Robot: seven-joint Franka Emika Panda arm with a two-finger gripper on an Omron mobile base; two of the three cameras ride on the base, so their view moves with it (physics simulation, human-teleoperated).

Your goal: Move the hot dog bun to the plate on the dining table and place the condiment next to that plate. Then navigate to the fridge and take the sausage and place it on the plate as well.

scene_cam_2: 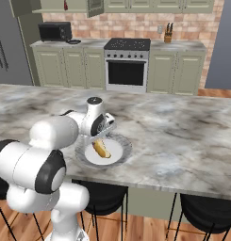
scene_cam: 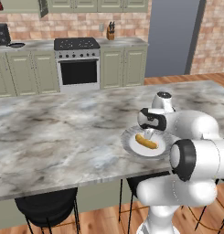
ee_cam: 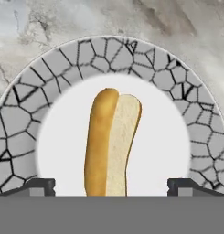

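The yellow-orange hot dog bun (ee_cam: 111,141) lies on the white centre of the round plate (ee_cam: 109,52), whose grey rim has a cracked pattern. That plate (scene_cam: 127,142) sits near the front edge of the marble dining table (scene_cam: 63,137). My gripper (ee_cam: 112,185) hangs just above the bun, open, with one fingertip on each side and neither touching it. From the base I see the gripper (scene_cam: 148,135) over the bun (scene_cam: 146,142), and again the gripper (scene_cam_2: 103,135) over the bun (scene_cam_2: 102,149). The grey fridge (scene_cam_2: 6,52) stands at the far left. The condiment and the sausage are out of view.
Black stools (scene_cam: 47,208) stand under the table's near edge, and another stool (scene_cam_2: 204,207) sits to the right. Behind the table are green cabinets, a stove (scene_cam: 77,64), a microwave (scene_cam_2: 54,31) and a knife block (scene_cam: 110,31). Bare marble spreads left and right of the plate.
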